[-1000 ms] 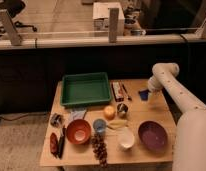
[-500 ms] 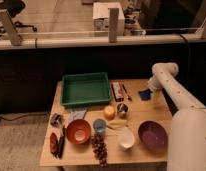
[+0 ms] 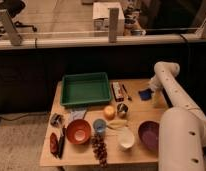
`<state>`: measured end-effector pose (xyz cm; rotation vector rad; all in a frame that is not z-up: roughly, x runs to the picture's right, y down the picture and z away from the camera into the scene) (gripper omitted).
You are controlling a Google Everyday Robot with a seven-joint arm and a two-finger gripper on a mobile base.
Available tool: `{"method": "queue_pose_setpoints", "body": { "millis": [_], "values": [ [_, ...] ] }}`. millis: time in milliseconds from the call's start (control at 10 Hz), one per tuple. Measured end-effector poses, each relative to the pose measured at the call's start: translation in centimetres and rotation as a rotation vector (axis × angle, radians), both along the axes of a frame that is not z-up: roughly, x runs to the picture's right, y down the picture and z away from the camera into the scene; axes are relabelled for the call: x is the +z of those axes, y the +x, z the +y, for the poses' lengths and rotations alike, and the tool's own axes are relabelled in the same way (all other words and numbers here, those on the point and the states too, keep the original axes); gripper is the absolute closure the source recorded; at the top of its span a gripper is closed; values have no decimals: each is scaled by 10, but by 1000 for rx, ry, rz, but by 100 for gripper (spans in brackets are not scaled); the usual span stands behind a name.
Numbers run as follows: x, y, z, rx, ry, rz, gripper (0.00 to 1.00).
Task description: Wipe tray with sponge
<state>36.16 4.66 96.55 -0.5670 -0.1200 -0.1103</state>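
Arm (image 3: 172, 95) reaches in from the right side of the surface (image 3: 137, 113), elbow up, wrist bent down toward the far right corner. Gripper (image 3: 150, 89) sits right at the sponge (image 3: 144, 94), touching or just above it; it doesn't have hold of it, though the pinch itself is not readable.

Sponge is on the surface, right of the tray (image 3: 86, 88), well apart from it. A small box (image 3: 117, 91) lies between the two.

Tray is at the far left-centre of the surface, flat, nothing in it.

Near side clutter:
- orange bowl (image 3: 78, 131), front left
- light blue cup (image 3: 99, 125), just right of it
- grapes (image 3: 99, 148), in front of the cup
- white bowl (image 3: 126, 138), then purple bowl (image 3: 148, 134) further right, partly behind the arm
- orange fruit (image 3: 110, 111) and a dark can (image 3: 122, 108), side by side mid-surface
- red item (image 3: 53, 142) at the front left edge, too small to identify
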Motion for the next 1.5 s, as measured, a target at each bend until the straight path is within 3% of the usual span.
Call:
{"method": "queue_pose_setpoints", "body": {
  "millis": [300,400,1100,1500],
  "values": [
    [4,-2,6,6,-15,-19,21],
    [4,-3,9,10,-22,-26,27],
    [2,1,19,40,-40,-45,97],
    [2,-1,22,63,-37,-61,100]
  ]
}}
